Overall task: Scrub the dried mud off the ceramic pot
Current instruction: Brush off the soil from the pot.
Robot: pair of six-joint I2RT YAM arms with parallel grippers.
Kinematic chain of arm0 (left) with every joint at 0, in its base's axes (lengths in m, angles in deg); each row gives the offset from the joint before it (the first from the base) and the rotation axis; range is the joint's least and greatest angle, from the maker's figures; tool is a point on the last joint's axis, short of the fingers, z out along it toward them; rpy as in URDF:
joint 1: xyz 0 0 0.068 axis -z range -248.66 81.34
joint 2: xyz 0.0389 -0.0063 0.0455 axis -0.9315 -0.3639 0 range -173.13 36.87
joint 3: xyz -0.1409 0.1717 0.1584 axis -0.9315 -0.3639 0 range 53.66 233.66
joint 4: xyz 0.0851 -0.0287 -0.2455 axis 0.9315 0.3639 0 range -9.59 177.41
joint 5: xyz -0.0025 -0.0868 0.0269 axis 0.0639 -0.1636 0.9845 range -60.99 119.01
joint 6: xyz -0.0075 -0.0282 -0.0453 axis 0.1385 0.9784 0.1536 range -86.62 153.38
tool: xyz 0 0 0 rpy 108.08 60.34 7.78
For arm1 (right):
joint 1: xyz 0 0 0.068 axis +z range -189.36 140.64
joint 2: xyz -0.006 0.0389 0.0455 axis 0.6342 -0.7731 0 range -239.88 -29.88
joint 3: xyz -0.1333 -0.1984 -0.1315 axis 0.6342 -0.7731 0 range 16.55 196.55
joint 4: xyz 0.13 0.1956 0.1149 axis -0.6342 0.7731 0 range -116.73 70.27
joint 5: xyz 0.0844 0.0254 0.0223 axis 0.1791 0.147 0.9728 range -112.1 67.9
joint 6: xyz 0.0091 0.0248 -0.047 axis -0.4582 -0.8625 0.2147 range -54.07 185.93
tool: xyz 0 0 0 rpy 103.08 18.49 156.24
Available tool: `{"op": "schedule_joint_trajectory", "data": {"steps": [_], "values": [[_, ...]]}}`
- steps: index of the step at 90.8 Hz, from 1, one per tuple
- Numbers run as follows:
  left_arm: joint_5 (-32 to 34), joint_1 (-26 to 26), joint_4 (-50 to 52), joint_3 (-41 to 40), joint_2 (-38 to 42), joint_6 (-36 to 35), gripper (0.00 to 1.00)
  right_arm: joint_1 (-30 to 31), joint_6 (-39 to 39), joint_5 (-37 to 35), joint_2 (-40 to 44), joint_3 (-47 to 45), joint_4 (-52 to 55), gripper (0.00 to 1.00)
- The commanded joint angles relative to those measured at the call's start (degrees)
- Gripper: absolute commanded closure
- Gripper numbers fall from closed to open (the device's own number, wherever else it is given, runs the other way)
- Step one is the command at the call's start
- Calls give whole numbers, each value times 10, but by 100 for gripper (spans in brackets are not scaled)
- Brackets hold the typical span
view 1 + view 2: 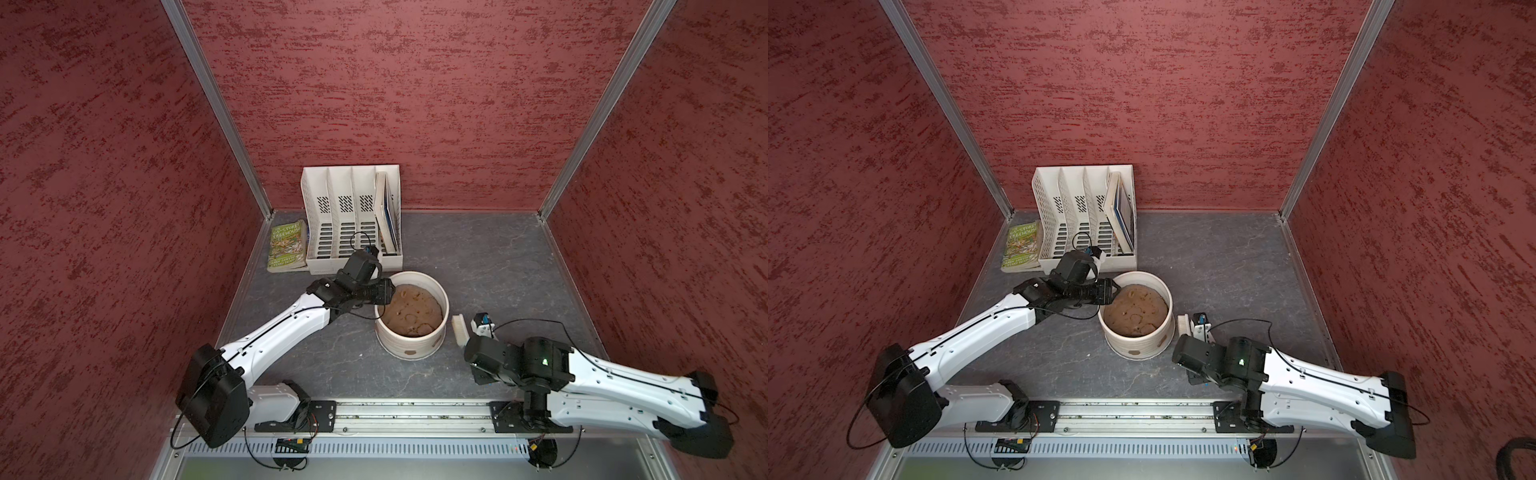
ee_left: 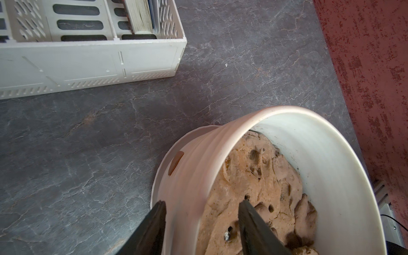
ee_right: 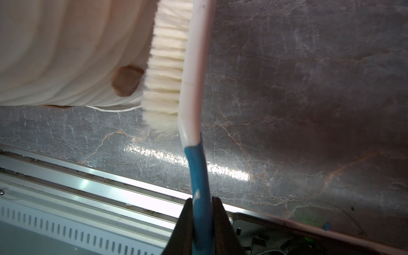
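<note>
In both top views the cream ceramic pot (image 1: 415, 345) (image 1: 1133, 343) stands mid-table, filled with lumpy brown soil (image 1: 411, 309). Flat brown patches of dried mud (image 1: 410, 353) (image 1: 1160, 343) (image 2: 176, 163) cling to its ridged outer wall. My left gripper (image 2: 202, 202) is open and straddles the pot's far-left rim, with one finger outside the wall and one over the soil. My right gripper (image 3: 202, 199) is shut on the blue handle of a white brush (image 1: 458, 330) (image 3: 194, 66). The brush bristles (image 3: 165, 77) are just off the pot's right side, right beside a mud patch (image 3: 127, 81).
A white slotted file organiser (image 1: 353, 216) holding books stands at the back, just behind my left wrist. A green book (image 1: 289, 247) lies flat beside it. An aluminium rail (image 1: 411, 415) runs along the table's front edge. Red walls enclose three sides.
</note>
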Motion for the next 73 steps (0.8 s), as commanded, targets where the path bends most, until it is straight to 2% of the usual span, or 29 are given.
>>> {"op": "schedule_joint_trajectory", "data": {"steps": [1,14,27,36,42,55,65,73], "values": [[27,1,20,15,15,-4,42,5,-17,-47,-8,30,26,100],[41,1,29,10,45,-3,36,-7,-5,-64,-35,58,37,100],[57,1,61,9,73,12,35,-37,-12,-83,-55,89,75,100],[65,0,62,-11,112,30,33,-80,17,-81,-47,104,63,100],[74,-2,79,-9,130,44,33,-128,57,-52,-55,111,30,100],[88,-3,128,1,174,71,31,-245,144,-2,-124,161,-7,100],[86,-10,136,-14,198,83,27,-267,179,-2,-166,204,-11,100],[65,-25,114,-29,200,85,26,-268,179,-2,-162,198,-7,100]]}}
